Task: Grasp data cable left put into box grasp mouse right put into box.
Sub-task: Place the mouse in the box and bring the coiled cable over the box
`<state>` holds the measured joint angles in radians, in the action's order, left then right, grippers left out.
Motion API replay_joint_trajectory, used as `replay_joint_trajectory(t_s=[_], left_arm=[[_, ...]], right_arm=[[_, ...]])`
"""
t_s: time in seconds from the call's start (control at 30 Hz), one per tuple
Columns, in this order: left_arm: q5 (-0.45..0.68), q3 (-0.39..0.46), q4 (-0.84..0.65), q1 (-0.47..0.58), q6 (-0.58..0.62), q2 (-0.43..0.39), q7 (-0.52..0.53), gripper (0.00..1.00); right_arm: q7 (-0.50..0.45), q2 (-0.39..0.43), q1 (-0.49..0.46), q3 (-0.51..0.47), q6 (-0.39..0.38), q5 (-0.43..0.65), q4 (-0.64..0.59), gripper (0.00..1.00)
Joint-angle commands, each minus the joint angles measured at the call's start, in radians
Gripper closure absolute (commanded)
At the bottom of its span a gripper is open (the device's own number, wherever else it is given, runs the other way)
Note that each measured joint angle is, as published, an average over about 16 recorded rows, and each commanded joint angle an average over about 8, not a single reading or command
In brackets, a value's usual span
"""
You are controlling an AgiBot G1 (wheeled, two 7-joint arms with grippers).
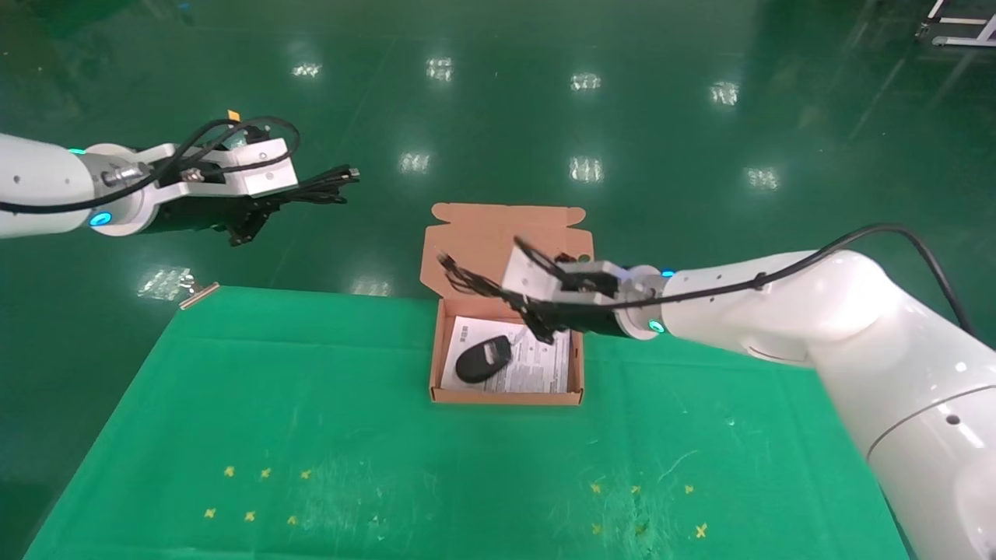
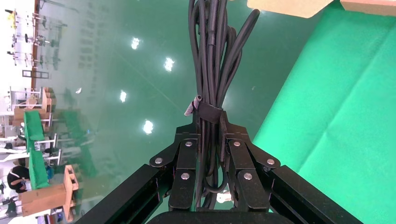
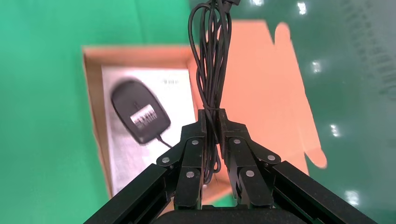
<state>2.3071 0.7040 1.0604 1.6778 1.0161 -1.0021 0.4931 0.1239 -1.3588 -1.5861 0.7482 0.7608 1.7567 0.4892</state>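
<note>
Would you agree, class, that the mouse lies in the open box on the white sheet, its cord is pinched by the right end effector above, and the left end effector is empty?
Not quite. The left end effector is not empty: the left wrist view shows it shut on the data cable. The rest stands: the mouse lies in the box on the white sheet, its cord pinched by the right end effector above.
</note>
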Motion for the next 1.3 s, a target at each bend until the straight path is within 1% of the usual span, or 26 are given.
replay_joint_trajectory(t_s=[0.03, 0.33, 0.6, 0.63, 0.67, 0.87, 0.9, 0.93, 1.3], left_arm=[[0.001, 0.0, 0.002, 0.0, 0.0, 0.0, 0.001, 1.0], [0.002, 0.0, 0.004, -0.001, 0.001, 0.001, 0.004, 1.0], [0.003, 0.0, 0.005, -0.001, 0.001, 0.001, 0.004, 1.0], [0.003, 0.0, 0.005, -0.001, 0.001, 0.001, 0.004, 1.0], [0.003, 0.0, 0.005, -0.001, 0.001, 0.001, 0.004, 1.0], [0.002, 0.0, 0.005, -0.002, 0.001, 0.001, 0.004, 1.0], [0.002, 0.0, 0.005, -0.002, 0.001, 0.001, 0.004, 1.0], [0.002, 0.0, 0.005, -0.002, 0.001, 0.001, 0.004, 1.0], [-0.002, 0.002, 0.008, -0.006, -0.004, -0.007, 0.0, 1.0]], right_arm=[[0.002, -0.004, 0.001, 0.021, -0.012, 0.015, -0.005, 1.0], [0.002, -0.013, 0.024, 0.15, -0.109, 0.021, 0.047, 1.0], [-0.016, -0.014, 0.025, 0.27, -0.192, 0.002, 0.078, 1.0], [-0.02, -0.014, 0.023, 0.284, -0.201, -0.002, 0.08, 0.99], [-0.024, -0.014, 0.022, 0.298, -0.208, -0.006, 0.082, 0.93], [-0.045, -0.014, 0.013, 0.363, -0.235, -0.028, 0.087, 0.18], [-0.047, -0.013, 0.012, 0.37, -0.238, -0.031, 0.088, 0.06], [-0.049, -0.011, 0.011, 0.375, -0.239, -0.033, 0.091, 0.0], [-0.069, 0.032, 0.028, 0.396, -0.234, -0.059, 0.144, 0.0]])
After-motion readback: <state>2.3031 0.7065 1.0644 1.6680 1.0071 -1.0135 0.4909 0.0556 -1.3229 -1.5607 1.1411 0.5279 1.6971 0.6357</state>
